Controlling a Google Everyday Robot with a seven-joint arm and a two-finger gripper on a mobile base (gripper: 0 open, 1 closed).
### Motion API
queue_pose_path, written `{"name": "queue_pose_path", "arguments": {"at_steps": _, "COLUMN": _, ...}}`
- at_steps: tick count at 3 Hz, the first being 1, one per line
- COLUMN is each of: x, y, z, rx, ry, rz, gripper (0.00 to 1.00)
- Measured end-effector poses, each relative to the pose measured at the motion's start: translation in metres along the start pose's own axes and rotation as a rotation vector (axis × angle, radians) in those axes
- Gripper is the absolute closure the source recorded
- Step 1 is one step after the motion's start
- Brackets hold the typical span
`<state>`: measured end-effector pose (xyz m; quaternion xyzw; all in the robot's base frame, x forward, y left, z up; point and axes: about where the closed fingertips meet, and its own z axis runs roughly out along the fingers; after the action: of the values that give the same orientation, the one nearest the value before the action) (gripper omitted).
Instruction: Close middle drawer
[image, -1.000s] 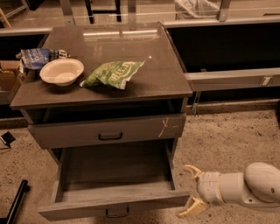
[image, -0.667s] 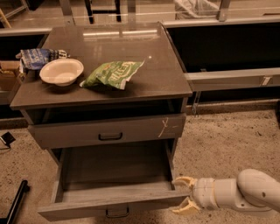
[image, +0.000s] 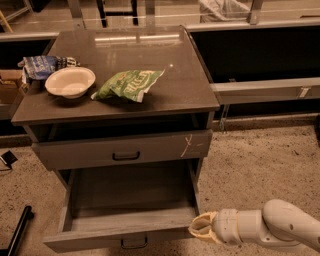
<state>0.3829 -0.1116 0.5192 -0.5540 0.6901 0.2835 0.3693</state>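
The middle drawer (image: 100, 239) is a wide grey wood-grain drawer, pulled far out of the cabinet, with its deep box empty. Its small dark bar handle (image: 134, 243) sits low on the plain front. My gripper (image: 192, 229) is at the drawer's front right corner, level with the front panel and touching or nearly touching its end. Its beige fingers (image: 204, 220) have come together at the tips and hold nothing. The white arm reaches in from the lower right.
Above, the grey drawer with white scratch marks (image: 125, 150) stands slightly out. The cabinet top (image: 185, 85) carries a white bowl (image: 70, 81), a green chip bag (image: 129, 84) and a blue packet (image: 42, 65). Speckled floor (image: 260, 165) lies to the right, and a dark bar (image: 17, 232) at the lower left.
My gripper has moved left to the drawer's front right corner, and its fingers have drawn together from a wide spread. The drawer has not visibly moved.
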Motion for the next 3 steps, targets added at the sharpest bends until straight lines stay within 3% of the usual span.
{"name": "queue_pose_path", "arguments": {"at_steps": 1, "x": 0.001, "y": 0.003, "z": 0.009, "rx": -0.005, "ry": 0.004, "rz": -0.005, "gripper": 1.0}}
{"name": "queue_pose_path", "arguments": {"at_steps": 2, "x": 0.01, "y": 0.019, "z": 0.048, "rx": -0.018, "ry": 0.001, "rz": -0.038, "gripper": 1.0}}
{"name": "queue_pose_path", "arguments": {"at_steps": 3, "x": 0.029, "y": 0.026, "z": 0.083, "rx": 0.038, "ry": -0.019, "rz": -0.069, "gripper": 1.0}}
